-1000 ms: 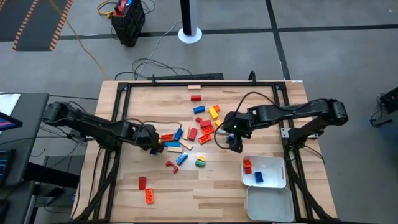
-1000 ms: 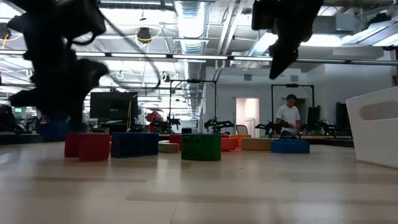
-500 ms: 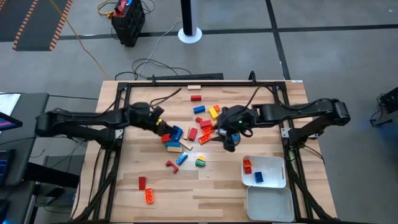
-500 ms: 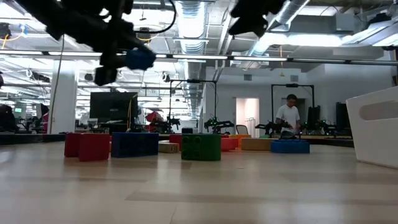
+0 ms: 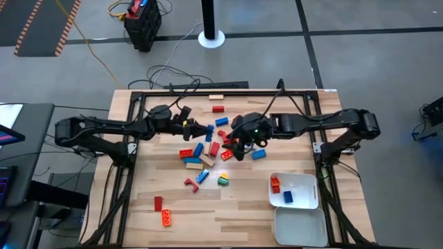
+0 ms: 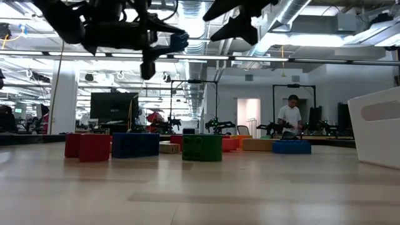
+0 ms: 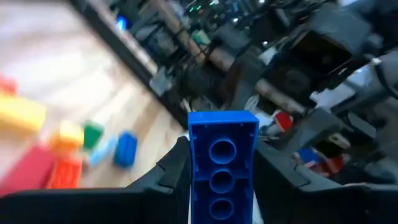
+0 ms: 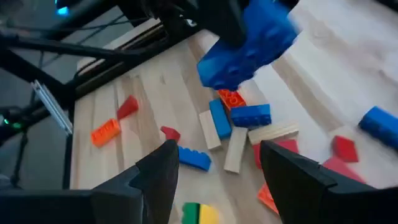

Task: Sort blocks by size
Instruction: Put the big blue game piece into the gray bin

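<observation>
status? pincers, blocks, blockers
Left pincer shut on blue block, lifted over the pile. Right pincer open, empty, facing it. Two blocks in white tray. Nothing in the way.

Blue brick [image 7: 222,163], white tray [image 5: 295,191]

Blue block [image 8: 249,46] held aloft over scattered blocks [image 8: 233,134].

2 white trays [image 5: 304,181] sit at the table [image 5: 242,207] corner, touching. A black case [image 5: 142,26] and white pole base [image 5: 211,37] stand on the floor. A person [image 6: 291,119] stands in the room beyond.
</observation>
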Robot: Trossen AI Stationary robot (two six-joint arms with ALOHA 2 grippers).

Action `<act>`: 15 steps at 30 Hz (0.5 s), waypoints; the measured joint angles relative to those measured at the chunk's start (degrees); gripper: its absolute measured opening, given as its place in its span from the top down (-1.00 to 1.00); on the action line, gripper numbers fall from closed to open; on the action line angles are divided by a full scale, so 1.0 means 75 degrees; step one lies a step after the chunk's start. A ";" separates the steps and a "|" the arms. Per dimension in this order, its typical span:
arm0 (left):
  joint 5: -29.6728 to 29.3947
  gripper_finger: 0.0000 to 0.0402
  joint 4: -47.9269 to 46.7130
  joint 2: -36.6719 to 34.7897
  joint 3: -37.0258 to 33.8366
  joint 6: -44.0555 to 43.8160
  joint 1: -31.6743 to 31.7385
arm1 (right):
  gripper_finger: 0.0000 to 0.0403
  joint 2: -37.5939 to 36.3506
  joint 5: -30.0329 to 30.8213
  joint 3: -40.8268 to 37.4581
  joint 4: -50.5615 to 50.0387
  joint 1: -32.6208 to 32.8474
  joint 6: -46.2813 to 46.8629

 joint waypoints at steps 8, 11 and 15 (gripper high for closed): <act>-0.0086 0.37 0.0326 0.0087 0.1012 0.1920 -0.0003 | -0.25 0.0103 -0.0003 0.0009 0.0877 -0.0106 0.0444; 0.0112 0.37 0.0302 0.0087 0.1312 0.2295 -0.0004 | -0.25 0.0103 -0.0003 0.0007 0.1015 -0.0204 0.0443; 0.0252 0.36 0.0311 0.0087 0.1531 0.2726 -0.0148 | -0.25 0.0103 -0.0013 0.0006 0.1554 -0.0284 0.0206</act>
